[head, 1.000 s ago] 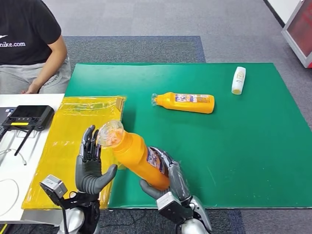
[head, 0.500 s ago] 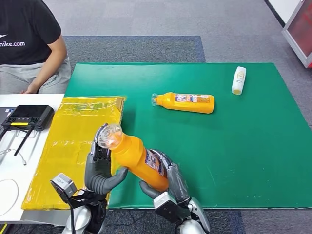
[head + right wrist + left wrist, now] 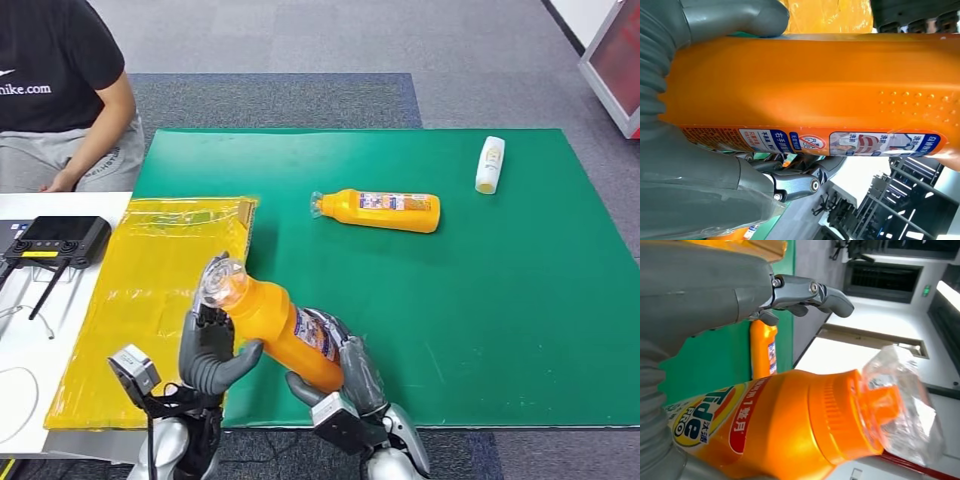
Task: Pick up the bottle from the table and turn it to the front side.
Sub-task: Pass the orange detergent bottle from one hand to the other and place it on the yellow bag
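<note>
While the right hand (image 3: 343,365) clasps the bottle (image 3: 283,325) low in frame, the left hand (image 3: 211,345) is open beside its neck; smooth, rigid plastic likely slips.

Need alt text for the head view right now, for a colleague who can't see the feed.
One robot hand holds an orange detergent bottle tilted above the near edge of the green mat: the right hand grips its base, the left hand is open beside its neck below the clear cap. A second orange bottle and a small white bottle lie farther back; a seated person is at the far left.
</note>
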Controlling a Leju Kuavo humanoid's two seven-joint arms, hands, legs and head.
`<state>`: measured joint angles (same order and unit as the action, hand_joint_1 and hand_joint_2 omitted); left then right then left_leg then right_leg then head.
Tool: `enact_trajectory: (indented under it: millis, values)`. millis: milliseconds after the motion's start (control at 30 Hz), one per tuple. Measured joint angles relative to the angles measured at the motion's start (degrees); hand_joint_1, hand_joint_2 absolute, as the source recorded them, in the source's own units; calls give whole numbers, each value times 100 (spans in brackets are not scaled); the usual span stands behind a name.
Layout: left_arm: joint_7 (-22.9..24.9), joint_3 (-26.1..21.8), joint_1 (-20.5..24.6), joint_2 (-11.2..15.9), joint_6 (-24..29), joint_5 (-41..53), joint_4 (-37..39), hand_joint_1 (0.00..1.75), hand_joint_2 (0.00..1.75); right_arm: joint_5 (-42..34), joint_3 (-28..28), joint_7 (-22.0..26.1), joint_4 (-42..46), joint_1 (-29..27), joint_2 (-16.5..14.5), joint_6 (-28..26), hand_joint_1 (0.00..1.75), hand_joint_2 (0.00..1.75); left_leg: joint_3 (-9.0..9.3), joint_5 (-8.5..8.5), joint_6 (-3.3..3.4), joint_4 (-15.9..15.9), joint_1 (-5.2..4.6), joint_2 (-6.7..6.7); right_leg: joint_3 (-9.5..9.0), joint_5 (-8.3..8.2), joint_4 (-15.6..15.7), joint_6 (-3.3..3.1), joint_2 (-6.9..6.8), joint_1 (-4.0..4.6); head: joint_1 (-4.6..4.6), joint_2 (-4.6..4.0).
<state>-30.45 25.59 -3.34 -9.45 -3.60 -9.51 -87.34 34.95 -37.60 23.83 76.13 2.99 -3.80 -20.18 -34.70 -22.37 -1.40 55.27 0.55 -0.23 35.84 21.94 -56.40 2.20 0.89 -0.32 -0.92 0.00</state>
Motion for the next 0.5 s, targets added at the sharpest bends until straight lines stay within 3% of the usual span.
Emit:
enact_trajectory:
  millis: [500]
  values:
    - [73, 46, 149, -10, -374, -118, 199, 0, 175, 118, -102, 96, -3, 39, 0, -258, 175, 175, 0, 0, 0, 0, 0, 0, 0, 0, 0, 0, 0, 0, 0, 0]
